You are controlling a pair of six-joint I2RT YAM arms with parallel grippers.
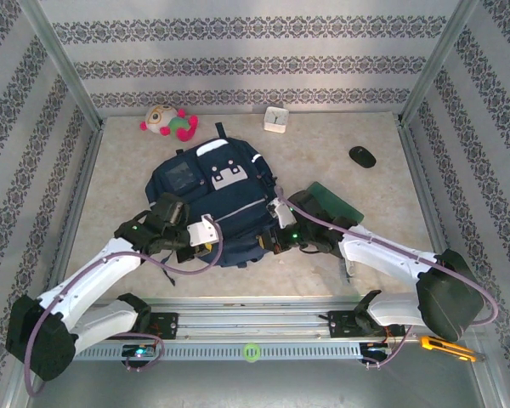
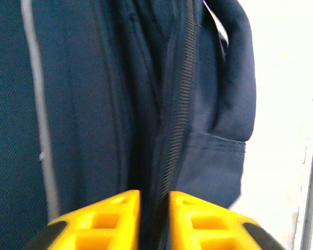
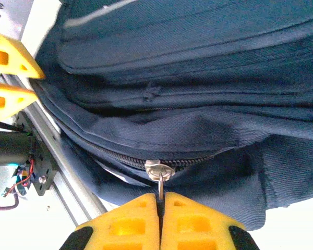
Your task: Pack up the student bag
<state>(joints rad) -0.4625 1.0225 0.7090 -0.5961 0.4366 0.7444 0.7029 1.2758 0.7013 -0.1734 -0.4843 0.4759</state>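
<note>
The student bag [image 1: 217, 191], navy blue with grey trim, lies flat in the middle of the table. At its near-left corner, my left gripper [image 1: 202, 233] [image 2: 154, 195] is open to a narrow gap, its fingers around the bag's fabric edge along the zipper teeth [image 2: 180, 109]. On the near-right side, my right gripper [image 1: 278, 223] [image 3: 160, 197] is shut on the thin metal pull hanging from the silver zipper slider [image 3: 159, 170]. The left gripper's yellow fingertips [image 3: 8, 57] also show at the far left of the right wrist view.
A plush toy [image 1: 167, 121] and a white box [image 1: 276, 119] sit at the back. A black mouse [image 1: 362, 156] lies at the right. A green flat item [image 1: 336, 204] rests beside the bag. An orange cutter [image 1: 446, 347] lies by the front rail.
</note>
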